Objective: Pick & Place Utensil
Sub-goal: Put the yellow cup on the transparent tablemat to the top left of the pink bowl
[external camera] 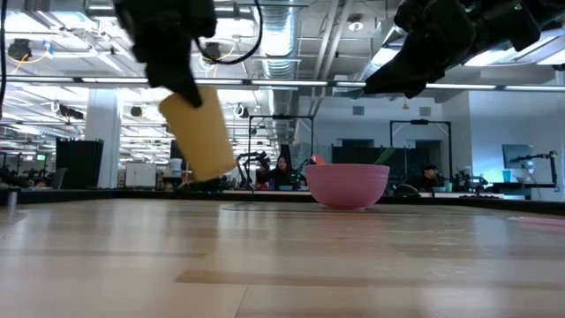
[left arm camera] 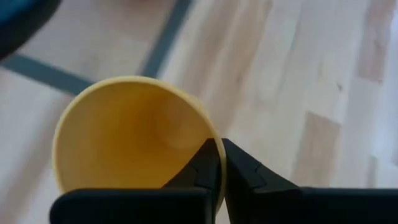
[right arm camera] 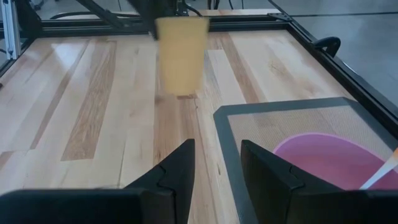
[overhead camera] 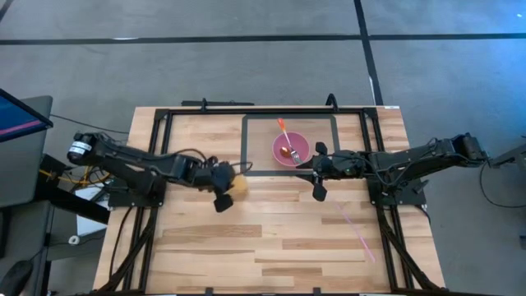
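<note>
A yellow cup [overhead camera: 240, 187] [external camera: 199, 132] hangs tilted above the table's middle, held by my left gripper [overhead camera: 230, 186] [left arm camera: 221, 165], which is shut on it. A pink bowl [overhead camera: 297, 146] [external camera: 346, 185] sits on a dark-edged mat [overhead camera: 248, 131]. Inside it lies an orange-handled utensil [overhead camera: 283, 131] with its metal end in the bowl and its handle leaning over the far rim. My right gripper [overhead camera: 319, 171] [right arm camera: 217, 168] is open, in the air just right of the bowl, pointing toward the cup [right arm camera: 180, 53]. My left gripper pinches the cup's rim [left arm camera: 208, 134], with one finger inside the cup and the other outside its wall. The fingers come from the table's left. The cup is lifted clear of the table and hangs tilted below the gripper.
A black frame [overhead camera: 205, 105] runs along the table's edges. A thin pink stick [overhead camera: 357, 230] lies on the wood near the right front. Bare wood spreads across the near half of the table [overhead camera: 263, 255]. People show in the room behind the table.
</note>
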`<state>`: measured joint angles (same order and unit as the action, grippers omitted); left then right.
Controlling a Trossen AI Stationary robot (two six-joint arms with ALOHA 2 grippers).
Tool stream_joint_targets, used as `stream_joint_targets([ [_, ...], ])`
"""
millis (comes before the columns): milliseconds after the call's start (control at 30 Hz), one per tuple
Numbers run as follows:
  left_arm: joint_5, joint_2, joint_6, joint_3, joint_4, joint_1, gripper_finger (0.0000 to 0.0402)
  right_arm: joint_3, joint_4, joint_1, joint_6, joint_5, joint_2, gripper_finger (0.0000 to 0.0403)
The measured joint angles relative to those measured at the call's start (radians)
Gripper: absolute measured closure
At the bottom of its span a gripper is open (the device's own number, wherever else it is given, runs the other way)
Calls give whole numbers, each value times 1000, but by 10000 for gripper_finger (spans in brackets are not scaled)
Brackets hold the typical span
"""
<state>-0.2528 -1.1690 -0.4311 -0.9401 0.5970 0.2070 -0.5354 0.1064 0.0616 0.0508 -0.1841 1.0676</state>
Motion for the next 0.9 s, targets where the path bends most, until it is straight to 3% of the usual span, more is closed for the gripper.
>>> stream_joint_targets([
  [200, 1, -55, 204, -94, -58, -102, 391, 0, 6, 0, -6, 0, 0, 280],
  [433, 26, -236, 416, -275, -50, -231, 391, 0, 6, 0, -6, 0, 0, 280],
  [633, 38, -325, 528, -373, -38, -348, 386, 0, 3, -2, -9, 0, 0, 280],
  [900, 36, -424, 540, -384, -40, -516, 387, 0, 2, -26, -9, 0, 0, 280],
])
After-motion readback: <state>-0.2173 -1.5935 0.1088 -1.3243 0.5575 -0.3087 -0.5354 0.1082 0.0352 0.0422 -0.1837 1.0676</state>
